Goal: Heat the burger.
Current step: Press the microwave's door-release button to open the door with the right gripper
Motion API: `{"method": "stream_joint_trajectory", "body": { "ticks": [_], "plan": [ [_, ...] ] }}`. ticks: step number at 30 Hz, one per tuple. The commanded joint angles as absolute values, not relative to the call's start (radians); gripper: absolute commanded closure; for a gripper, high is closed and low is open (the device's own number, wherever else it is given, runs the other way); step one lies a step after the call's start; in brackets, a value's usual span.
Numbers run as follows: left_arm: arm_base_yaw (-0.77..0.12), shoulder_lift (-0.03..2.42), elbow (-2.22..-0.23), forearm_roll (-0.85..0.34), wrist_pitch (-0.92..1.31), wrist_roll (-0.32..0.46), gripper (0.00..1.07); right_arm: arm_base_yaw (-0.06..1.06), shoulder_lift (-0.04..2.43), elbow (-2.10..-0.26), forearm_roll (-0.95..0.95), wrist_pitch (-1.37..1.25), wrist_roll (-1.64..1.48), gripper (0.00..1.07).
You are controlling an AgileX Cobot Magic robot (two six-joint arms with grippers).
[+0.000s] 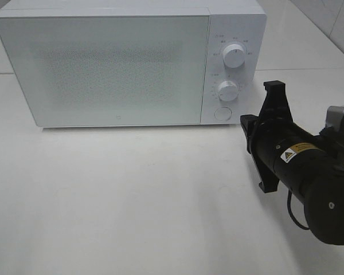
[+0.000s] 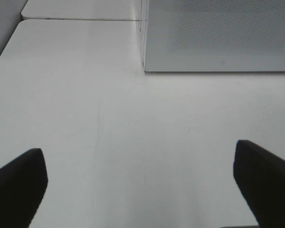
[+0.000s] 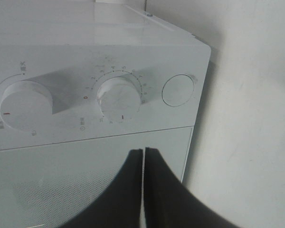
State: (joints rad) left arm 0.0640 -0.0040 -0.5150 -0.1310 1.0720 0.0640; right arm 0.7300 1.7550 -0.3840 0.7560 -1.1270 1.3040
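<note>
Burger unseen; microwave (image 1: pixel 109 63) shut; right fingers (image 3: pixel 128 190) clenched empty near panel (image 1: pixel 251 74); left fingers (image 2: pixel 19 185) spread.

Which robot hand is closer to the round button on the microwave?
Right. The right gripper, fingers shut, is close in front of the round button's end of the microwave. The left gripper, open, is well back from the microwave.

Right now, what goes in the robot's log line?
microwave: door closed | burger: not visible | left gripper: open | right gripper: shut, empty
</note>
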Motion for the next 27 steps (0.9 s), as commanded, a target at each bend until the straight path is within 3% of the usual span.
{"method": "stream_joint_trajectory", "body": {
  "ticks": [1,27],
  "plan": [
    [0.066,-0.016,-0.516,-0.136,1.074,0.059,0.07,0.737,1.756,-0.390,0.745,-1.126,1.325,1.07],
    [0.066,-0.015,-0.516,-0.136,1.074,0.059,0.07,0.709,1.941,-0.548,0.781,-1.082,1.391,1.07]
  ]
}}
